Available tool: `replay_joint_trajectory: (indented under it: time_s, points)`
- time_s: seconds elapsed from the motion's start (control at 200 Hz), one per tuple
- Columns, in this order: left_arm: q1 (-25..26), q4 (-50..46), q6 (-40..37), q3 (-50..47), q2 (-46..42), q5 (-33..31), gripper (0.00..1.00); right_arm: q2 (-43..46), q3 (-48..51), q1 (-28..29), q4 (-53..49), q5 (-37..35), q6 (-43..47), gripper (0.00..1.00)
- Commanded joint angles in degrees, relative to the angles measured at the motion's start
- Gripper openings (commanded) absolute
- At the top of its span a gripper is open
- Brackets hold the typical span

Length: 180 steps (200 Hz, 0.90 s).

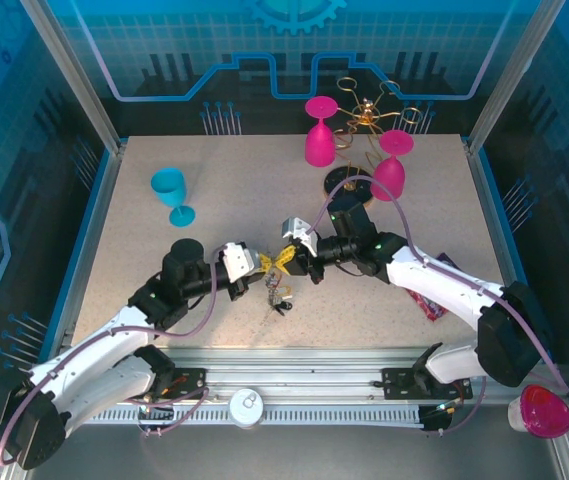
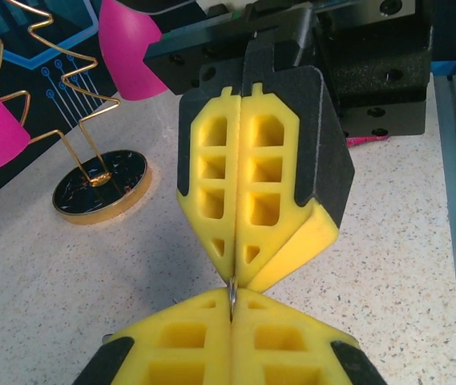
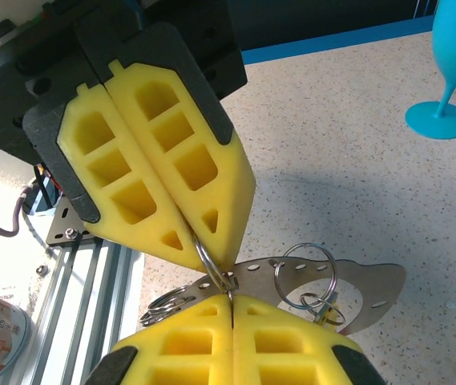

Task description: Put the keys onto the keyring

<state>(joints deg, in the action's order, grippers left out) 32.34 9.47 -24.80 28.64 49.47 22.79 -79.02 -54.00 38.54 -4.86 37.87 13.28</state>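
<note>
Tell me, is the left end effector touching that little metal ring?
Touching. The right wrist view shows the left end effector with its yellow fingertips shut on the top of the split ring.

A speckled beige table (image 1: 214, 160) sits inside blue walls printed with circuit lines (image 1: 264, 60). 1 blue goblet (image 1: 171, 193) stands upright on the left half, well apart from the rest; the right wrist view catches its stem and foot (image 3: 444, 112). 2 pink goblets (image 1: 319, 135) (image 1: 391, 165) hang near the far edge and seem to be upside down, foot uppermost. Between and behind them rises a gold wire stand (image 1: 364, 115), whose black, gold-rimmed round base (image 2: 99, 186) rests flat on the table. A red packet (image 1: 434, 295) lies at the right. A round white tin (image 1: 247, 408) sits on the near rail, and a pink cup (image 1: 542, 410) stands off the table's near right corner.
</note>
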Motion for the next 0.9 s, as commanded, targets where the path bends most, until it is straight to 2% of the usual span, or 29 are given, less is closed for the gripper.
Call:
replay_joint_trajectory:
  time_s: [0.0,0.18,0.41,0.53,0.695,0.896]
  points:
    - [-0.7,6.8,3.3,0.0,-1.5,2.2,0.0,-1.1,0.5,-0.8,1.3,1.5,-0.6,0.0]
    - [-0.8,9.4,5.8,-0.6,-1.6,2.9,0.0,-2.6,0.6,-0.8,3.9,2.4,-2.4,0.0]
    - [-1.0,11.8,7.6,-0.7,-1.6,3.3,0.0,-2.6,1.1,-0.8,5.9,2.7,-3.6,0.05]
    - [-1.4,13.3,8.6,-1.1,-1.3,3.1,0.0,-2.1,1.7,-0.9,7.0,3.1,-4.0,0.1]
    - [-1.8,13.1,8.9,-1.6,-0.9,3.1,0.0,0.7,3.2,-1.4,10.3,2.6,-3.2,0.22]
    - [-2.0,13.0,9.0,-1.7,-0.8,3.7,0.0,3.1,6.0,-1.4,15.8,1.3,-2.4,0.25]
